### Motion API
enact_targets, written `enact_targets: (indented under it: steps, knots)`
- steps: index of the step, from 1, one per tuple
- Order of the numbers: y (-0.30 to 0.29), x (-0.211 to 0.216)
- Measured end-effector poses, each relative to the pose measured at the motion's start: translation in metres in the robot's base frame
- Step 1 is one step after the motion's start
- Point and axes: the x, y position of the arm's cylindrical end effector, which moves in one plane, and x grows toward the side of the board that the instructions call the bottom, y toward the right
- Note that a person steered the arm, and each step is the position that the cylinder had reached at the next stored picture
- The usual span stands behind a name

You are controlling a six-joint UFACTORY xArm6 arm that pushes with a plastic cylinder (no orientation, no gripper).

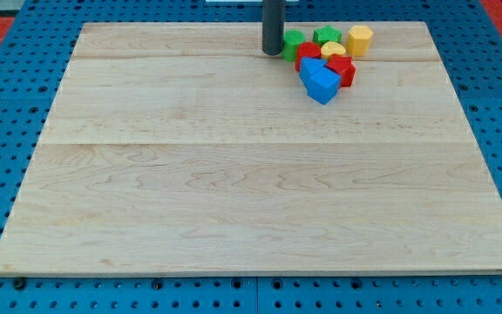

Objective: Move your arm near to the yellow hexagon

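The yellow hexagon point(360, 39) sits at the right end of a tight cluster of blocks near the view's top, right of centre. My tip point(273, 52) rests on the board at the cluster's left edge, touching or almost touching a green block point(294, 43). The hexagon lies about a hundred pixels to the right of my tip, with the other blocks in between.
The cluster also holds a green star point(327, 35), a red block point(308, 54), a second yellow block point(333, 50), another red block point(342, 70) and blue blocks point(320, 80). The wooden board point(234, 174) lies on a blue pegboard table point(7, 105).
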Motion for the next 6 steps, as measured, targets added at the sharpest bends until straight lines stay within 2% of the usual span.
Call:
enact_targets:
  steps: [2, 3, 4, 5, 6]
  knots:
    - [-0.010, 0.007]
    - [-0.011, 0.070]
    - [-0.009, 0.175]
    - [0.103, 0.186]
    - [0.156, 0.104]
